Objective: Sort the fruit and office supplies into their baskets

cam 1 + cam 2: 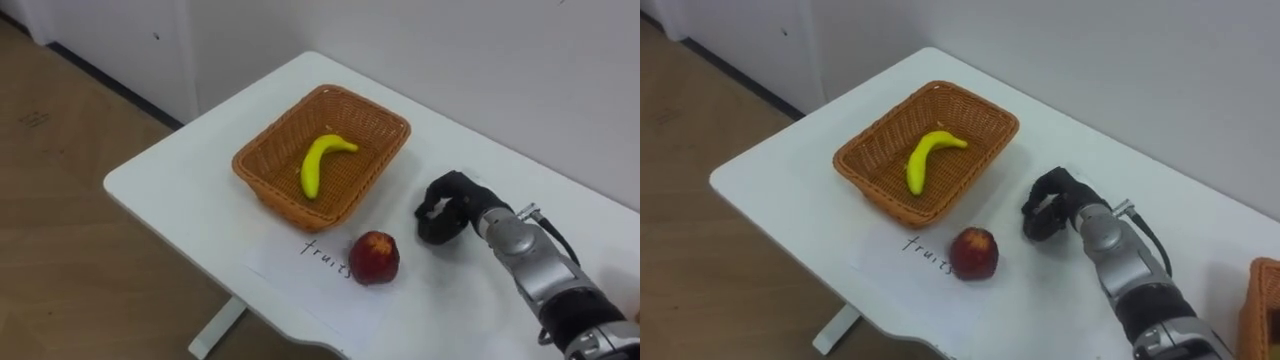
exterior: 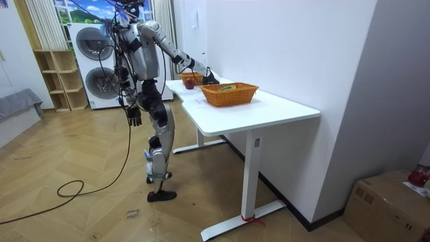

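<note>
1 banana lay in the wicker basket on the white desk. Just right of the basket's front corner, a red apple sat on the desk at the edge of a labelled paper. Further right, the right hand rested with fingers curled, holding nothing. The left hand hung by the robot's side, its state too small to tell.

Home laundry corner: stacked washing machines, parquet floor.
</note>
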Robot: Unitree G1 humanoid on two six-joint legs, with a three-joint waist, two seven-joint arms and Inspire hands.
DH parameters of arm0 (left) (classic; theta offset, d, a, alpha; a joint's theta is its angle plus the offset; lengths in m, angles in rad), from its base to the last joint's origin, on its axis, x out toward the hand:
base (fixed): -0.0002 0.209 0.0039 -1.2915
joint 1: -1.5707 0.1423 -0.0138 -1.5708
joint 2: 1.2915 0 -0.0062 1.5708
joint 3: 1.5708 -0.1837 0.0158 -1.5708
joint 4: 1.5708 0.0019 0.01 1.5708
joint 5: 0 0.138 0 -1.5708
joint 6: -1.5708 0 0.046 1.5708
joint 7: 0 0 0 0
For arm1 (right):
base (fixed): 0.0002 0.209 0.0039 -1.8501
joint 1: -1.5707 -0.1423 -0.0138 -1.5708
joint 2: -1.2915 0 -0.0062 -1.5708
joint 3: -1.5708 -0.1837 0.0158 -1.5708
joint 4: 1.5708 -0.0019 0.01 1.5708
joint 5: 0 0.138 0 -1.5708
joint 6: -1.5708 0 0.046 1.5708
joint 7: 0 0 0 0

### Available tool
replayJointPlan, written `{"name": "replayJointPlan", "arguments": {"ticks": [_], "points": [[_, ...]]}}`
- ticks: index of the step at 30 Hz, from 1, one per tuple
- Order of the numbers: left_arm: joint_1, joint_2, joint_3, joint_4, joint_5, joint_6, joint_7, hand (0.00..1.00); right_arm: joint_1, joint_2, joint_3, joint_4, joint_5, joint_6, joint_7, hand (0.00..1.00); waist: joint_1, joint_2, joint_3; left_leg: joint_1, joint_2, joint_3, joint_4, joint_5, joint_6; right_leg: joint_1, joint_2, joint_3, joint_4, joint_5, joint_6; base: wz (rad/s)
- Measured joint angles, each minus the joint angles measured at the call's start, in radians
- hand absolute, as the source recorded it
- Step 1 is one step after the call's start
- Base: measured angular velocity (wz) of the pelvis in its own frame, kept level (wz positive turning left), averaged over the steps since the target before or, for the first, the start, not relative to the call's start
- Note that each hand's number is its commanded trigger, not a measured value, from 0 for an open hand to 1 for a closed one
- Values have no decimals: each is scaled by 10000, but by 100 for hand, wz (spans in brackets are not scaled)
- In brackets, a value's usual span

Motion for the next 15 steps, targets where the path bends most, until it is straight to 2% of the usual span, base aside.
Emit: {"name": "replayJointPlan", "arguments": {"ticks": [7,8,9,10,15], "points": [[159,0,-10,-2,-86,7,31,0,31,8,-9,40,316,-161,-21,100,-253,15,3,-94,-42,-30,64,1,2,-2,-10,106,12,0,0,1],[162,0,-11,-9,-86,6,31,0,49,8,-30,53,322,-184,-21,62,-261,19,2,-98,-42,-33,66,1,3,-5,-13,106,11,0,0,0],[170,0,-11,-18,-87,6,31,0,61,8,-32,53,323,-193,-21,6,-268,21,1,-99,-41,-39,66,2,3,-5,-15,105,11,0,1,0],[186,0,-9,-42,-85,4,31,0,89,8,-48,44,327,-216,-22,0,-284,27,-3,-104,-42,-42,69,2,4,-5,-18,101,11,0,1,0],[243,0,7,-226,-88,-81,30,0,239,-4,-192,90,369,-467,6,0,-307,20,-12,-112,-65,-39,71,3,5,-12,-20,104,11,-1,1,0]]}}
